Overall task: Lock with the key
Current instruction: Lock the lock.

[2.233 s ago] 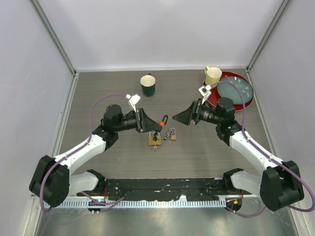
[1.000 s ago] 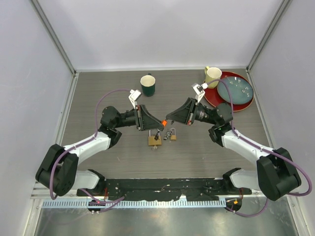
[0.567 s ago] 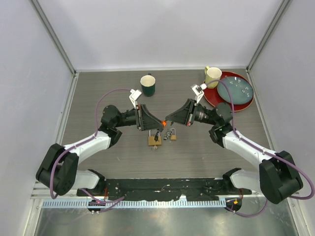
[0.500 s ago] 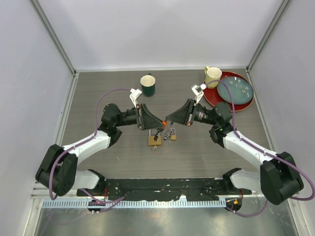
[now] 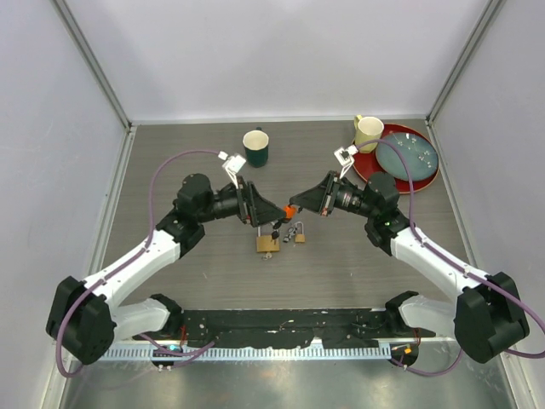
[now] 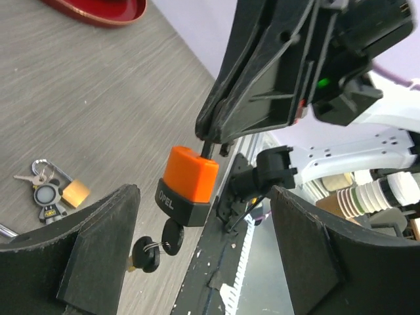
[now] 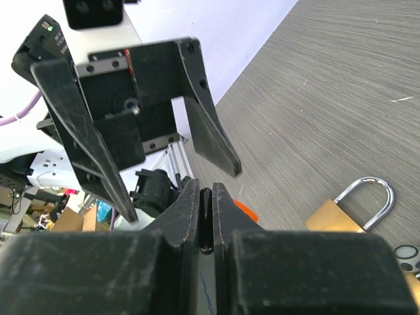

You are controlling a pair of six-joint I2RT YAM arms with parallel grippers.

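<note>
Hanging clear of the table (image 5: 358, 264), the orange padlock (image 6: 187, 186) is pinched by its shackle in the right claw (image 7: 205, 191), whose fingers are shut tight on the metal loop. From the left wrist camera I read the lock's long axis as running down from those fingertips through the orange cap and black base, slightly tilted. The key (image 6: 172, 234) sits in the underside, with a spare key (image 6: 146, 256) dangling from its ring. I cannot tell whether the shackle is pushed home, because the fingers hide it.

The left claw (image 5: 274, 213) is the free one, and I judge it the one to turn the key. It is spread wide and empty, nose to nose with the right claw. Its two fingers flank the lock body without touching it, and the key lies a little lower than the line between them. Both arms reach inward and meet mid-table, above a brass padlock (image 5: 267, 244) lying closed on the wood.
</note>
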